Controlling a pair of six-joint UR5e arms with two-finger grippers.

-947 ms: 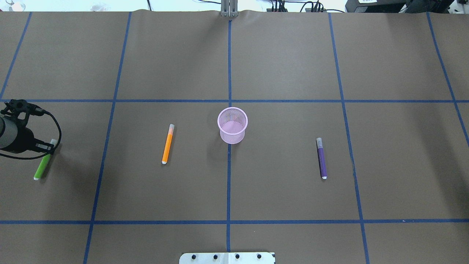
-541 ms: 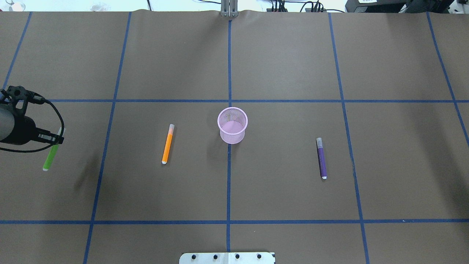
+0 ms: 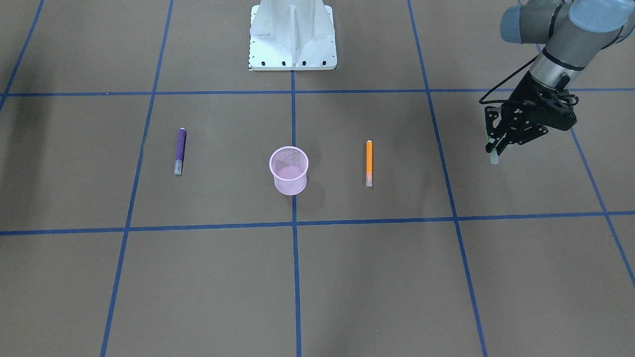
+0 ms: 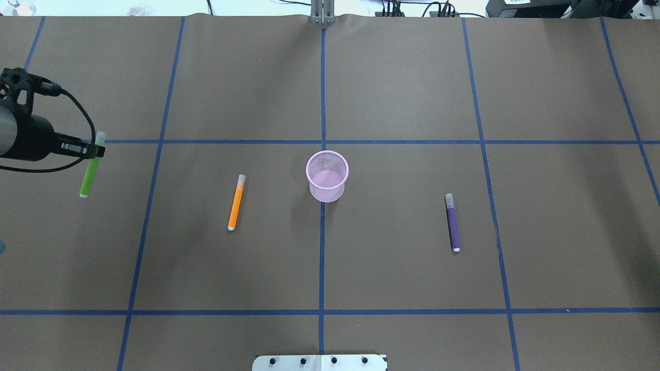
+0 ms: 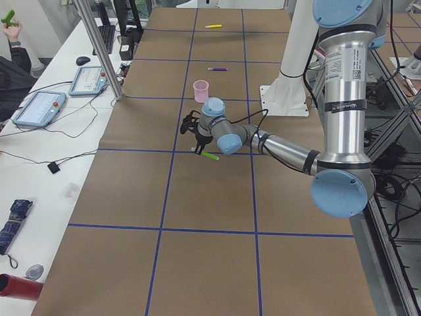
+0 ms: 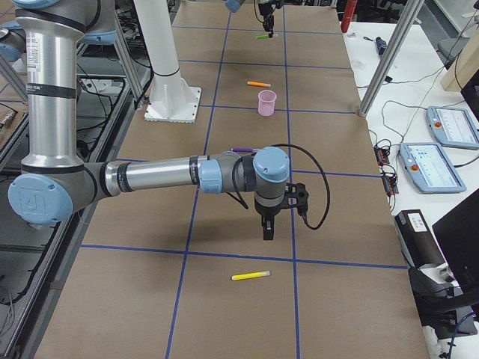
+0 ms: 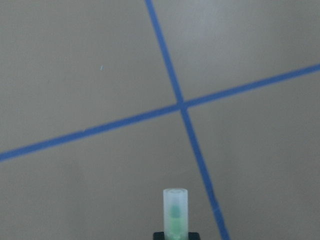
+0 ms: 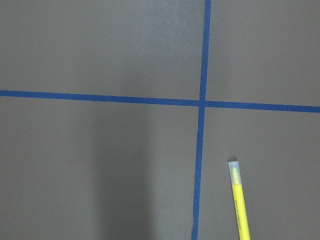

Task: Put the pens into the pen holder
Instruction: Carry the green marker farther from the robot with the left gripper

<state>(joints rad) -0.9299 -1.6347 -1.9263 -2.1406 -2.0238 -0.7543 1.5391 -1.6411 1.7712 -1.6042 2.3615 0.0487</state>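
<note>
My left gripper (image 4: 85,150) is shut on the bright green pen (image 4: 90,172) near its pale cap end and holds it tilted above the table's far left. It shows in the front view (image 3: 496,148), and the cap shows in the left wrist view (image 7: 176,207). The pink mesh pen holder (image 4: 326,191) stands upright and empty at the table's middle. The orange pen (image 4: 235,202) lies to its left and the purple pen (image 4: 452,222) to its right, both flat on the table. My right gripper (image 6: 267,228) shows only in the exterior right view, so I cannot tell whether it is open or shut.
A yellow pen (image 8: 239,200) lies on the table below my right gripper, outside the overhead view. The robot's white base plate (image 4: 319,362) sits at the near edge. Blue tape lines grid the brown table. Tablets and cables lie on the side desk (image 6: 449,127).
My left gripper has lifted the green pen off the table and carried it farther from the robot and slightly right. The other pens and the holder have not moved.
</note>
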